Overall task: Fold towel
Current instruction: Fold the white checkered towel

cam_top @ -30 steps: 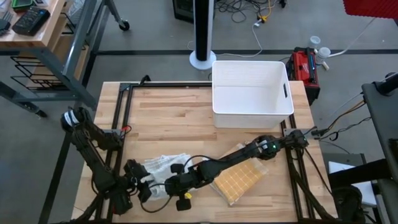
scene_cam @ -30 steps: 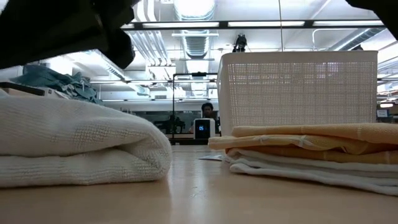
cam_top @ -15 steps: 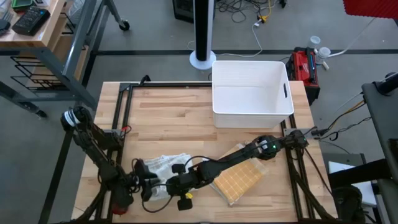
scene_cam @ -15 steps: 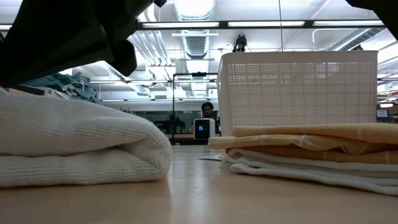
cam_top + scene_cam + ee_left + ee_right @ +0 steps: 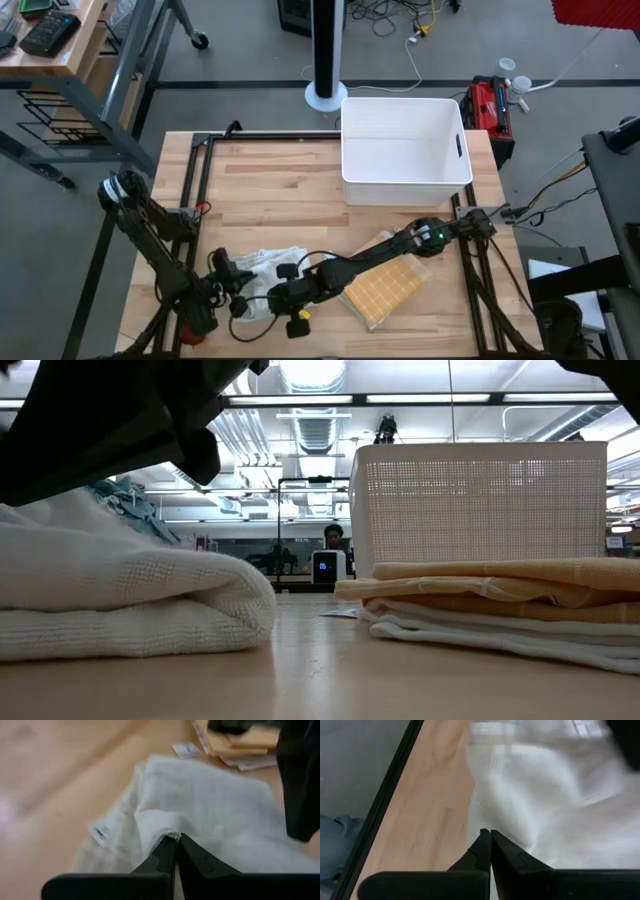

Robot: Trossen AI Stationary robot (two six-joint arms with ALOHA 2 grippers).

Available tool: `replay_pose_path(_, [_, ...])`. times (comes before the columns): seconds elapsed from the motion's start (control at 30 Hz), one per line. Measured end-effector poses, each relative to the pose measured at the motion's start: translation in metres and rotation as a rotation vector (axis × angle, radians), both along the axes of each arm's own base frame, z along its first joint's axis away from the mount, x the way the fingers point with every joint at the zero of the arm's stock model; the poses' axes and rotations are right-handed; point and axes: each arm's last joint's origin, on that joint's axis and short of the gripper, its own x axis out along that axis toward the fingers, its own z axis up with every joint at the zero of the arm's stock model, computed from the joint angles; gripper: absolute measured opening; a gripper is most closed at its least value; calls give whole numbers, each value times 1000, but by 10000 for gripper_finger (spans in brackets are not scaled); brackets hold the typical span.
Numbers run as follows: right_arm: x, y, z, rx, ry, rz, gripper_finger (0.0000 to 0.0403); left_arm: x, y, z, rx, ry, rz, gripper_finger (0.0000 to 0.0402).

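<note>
A white towel (image 5: 262,266) lies bunched in layers near the table's front left, its thick fold (image 5: 130,590) filling the left of the low view. My left gripper (image 5: 237,293) is at the towel's left side, shut on its edge. My right gripper (image 5: 280,296) reaches across from the right to the towel's near edge, shut, with its tips (image 5: 489,839) at the cloth's border. A small label (image 5: 102,832) shows on the towel's edge in the left wrist view. My left gripper pinches a raised edge of the white towel (image 5: 161,834) between its two fingertips, slanting down from the table's left. The pinched cloth stands up in a small peak, and the rest of the towel lies on the table. My right gripper's shut tips rest at the towel's near edge (image 5: 482,822), slanting down. Whether cloth lies between them I cannot tell.
A folded yellow towel (image 5: 385,287) lies at the front right on a white one (image 5: 480,630). A white perforated basket (image 5: 405,150) stands at the far right. Bare wood lies across the table's far left. A person sits far off in the room.
My left gripper has moved toward the table's right edge onto the white towel's left side, tipped, and shut on its edge. The towel's upper layer at the left has risen into a hump; the rest has stayed put.
</note>
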Motion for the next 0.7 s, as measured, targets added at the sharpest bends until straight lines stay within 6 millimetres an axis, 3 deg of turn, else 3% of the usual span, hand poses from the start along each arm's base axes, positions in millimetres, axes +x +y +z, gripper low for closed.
replay_pose_path(0.17, [0,0,0,0,-1,0,0,0,0,35,133,112,37,1])
replay_pose_path(0.3, [1,0,1,-4,-11,10,0,-5,3,52,143,289,69,1])
replay_pose_path(0.4, [1,1,1,1,-16,9,0,-9,6,53,133,382,92,1])
replay_pose_path(0.7, [2,1,2,19,-33,-7,0,-20,24,46,208,413,233,0])
